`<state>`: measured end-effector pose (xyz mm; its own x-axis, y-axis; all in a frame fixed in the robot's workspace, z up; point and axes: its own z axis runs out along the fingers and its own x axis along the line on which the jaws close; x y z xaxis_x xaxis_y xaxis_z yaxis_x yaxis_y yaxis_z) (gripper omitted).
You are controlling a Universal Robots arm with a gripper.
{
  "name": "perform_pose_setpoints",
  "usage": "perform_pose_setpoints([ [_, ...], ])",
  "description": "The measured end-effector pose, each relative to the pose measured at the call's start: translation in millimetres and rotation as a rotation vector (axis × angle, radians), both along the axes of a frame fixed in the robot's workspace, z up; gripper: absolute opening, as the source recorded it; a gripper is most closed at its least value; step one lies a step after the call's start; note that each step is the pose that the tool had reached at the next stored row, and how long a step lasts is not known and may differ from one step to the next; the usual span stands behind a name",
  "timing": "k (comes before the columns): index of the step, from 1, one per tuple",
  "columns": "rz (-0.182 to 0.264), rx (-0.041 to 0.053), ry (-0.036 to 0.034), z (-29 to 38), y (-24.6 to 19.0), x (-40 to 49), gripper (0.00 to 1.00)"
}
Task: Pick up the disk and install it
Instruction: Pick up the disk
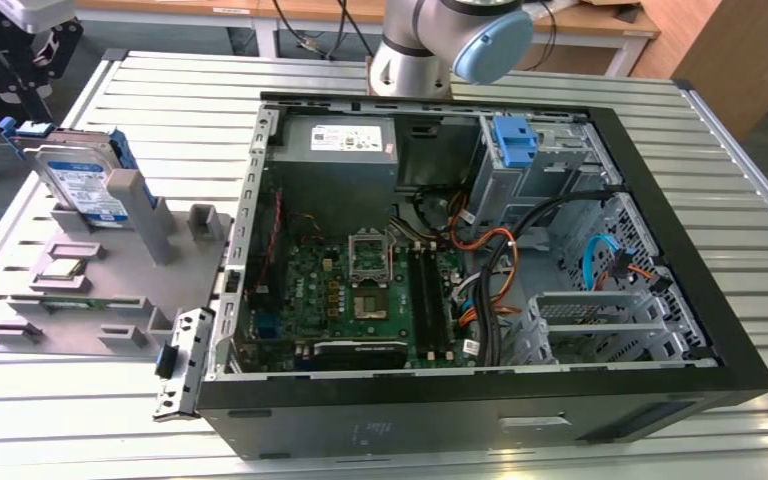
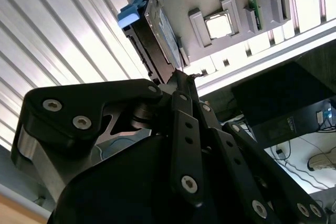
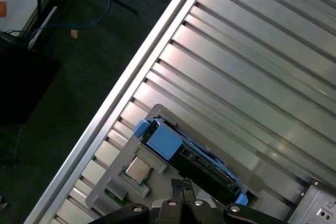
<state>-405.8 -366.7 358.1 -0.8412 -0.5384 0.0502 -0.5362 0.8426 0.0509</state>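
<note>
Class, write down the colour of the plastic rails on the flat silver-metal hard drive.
Blue. The plastic rails show best in the first wrist view.

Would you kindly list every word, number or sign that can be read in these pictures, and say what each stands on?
No text can be read here.
Blue-and-white label on the disk: print too small to read.
White label on the power supply: print too small to read.
Faint marks on the case front: blurred.
Markings on the motherboard: too small to read.
</note>
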Motion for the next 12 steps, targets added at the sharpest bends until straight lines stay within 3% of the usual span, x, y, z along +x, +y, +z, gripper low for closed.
perform_pose_setpoints([
  [12,0.052,0.0,0.0,0.0,0.0,0.0,0.11],
])
